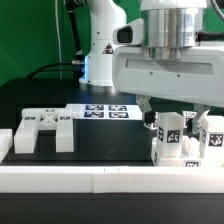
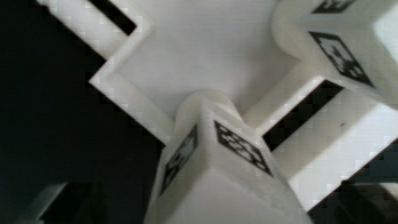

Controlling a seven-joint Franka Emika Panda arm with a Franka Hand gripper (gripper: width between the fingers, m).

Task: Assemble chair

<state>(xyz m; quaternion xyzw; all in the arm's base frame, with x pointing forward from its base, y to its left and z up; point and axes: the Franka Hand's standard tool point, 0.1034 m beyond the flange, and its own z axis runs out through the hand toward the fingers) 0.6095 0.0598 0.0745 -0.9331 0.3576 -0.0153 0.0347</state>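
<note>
Gripper (image 1: 170, 112) hangs over white chunky tagged plastic chair block (image 1: 168, 137) by front edge of the desk (image 1: 100, 142); jaws are spread, not pinching. Risk: an off-centre descent tips it.

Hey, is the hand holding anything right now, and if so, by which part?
Nothing appears to be held. The hand is open above the upright tagged chair part, with its jaws on either side of the top, seemingly clear of it.

arm (image 1: 100, 35): glossy white rounded shells, small black mark | wrist flange (image 1: 172, 25): silver-grey cylinder | gripper (image 1: 176, 110): wide boxy white housing
</note>
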